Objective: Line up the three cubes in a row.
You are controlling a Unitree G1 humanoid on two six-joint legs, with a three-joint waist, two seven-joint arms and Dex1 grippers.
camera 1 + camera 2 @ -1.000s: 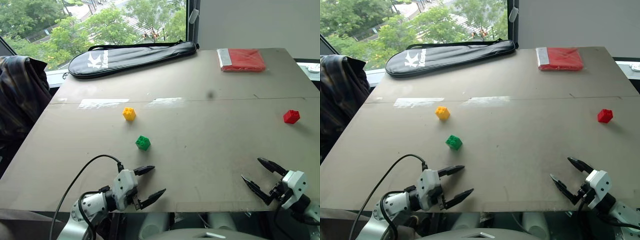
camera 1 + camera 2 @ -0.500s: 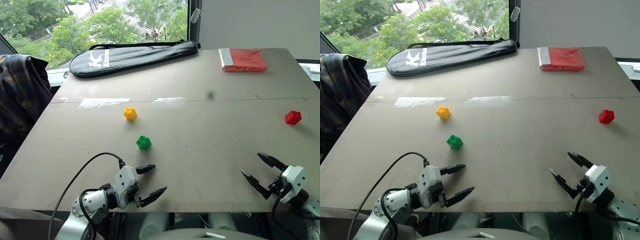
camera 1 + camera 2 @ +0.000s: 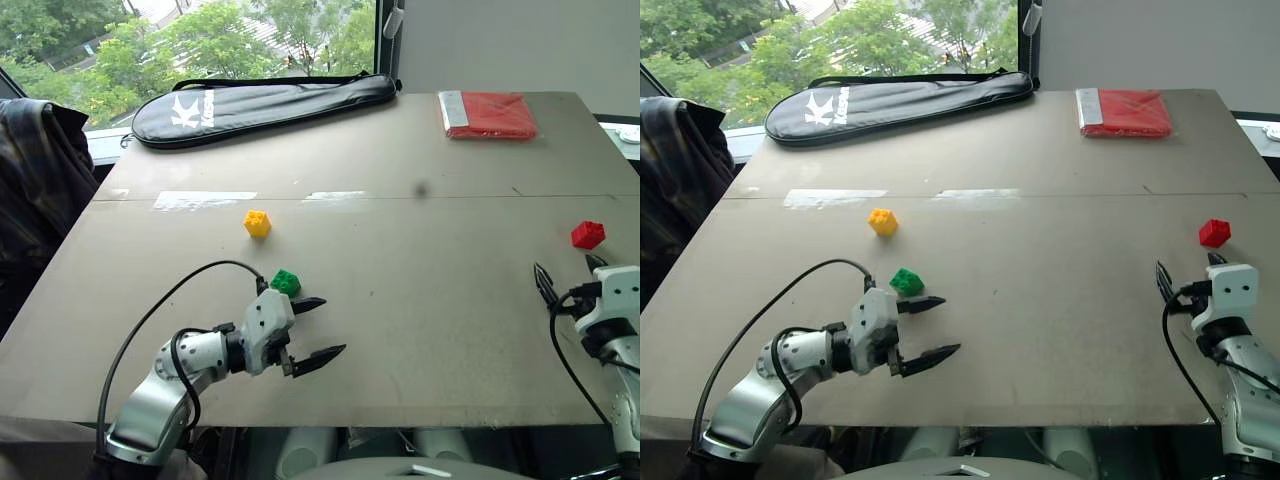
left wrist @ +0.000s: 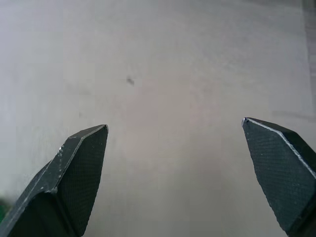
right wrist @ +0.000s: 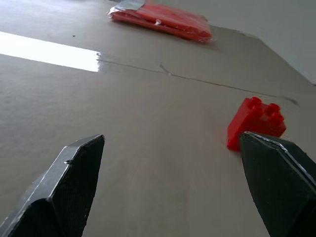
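The yellow cube [image 3: 257,223] sat left of centre on the tabletop [image 3: 420,270], with the green cube [image 3: 285,283] near it, closer to you. The red cube [image 3: 587,235] lay well apart at the right edge. Your left gripper [image 3: 318,329] hovered just beside the green cube, fingers spread wide and empty. Your right gripper [image 3: 566,274] pointed at the red cube from just short of it, likewise wide and empty. A red packet [image 3: 488,115] and a black racket bag [image 3: 262,103] lay at the far edge.
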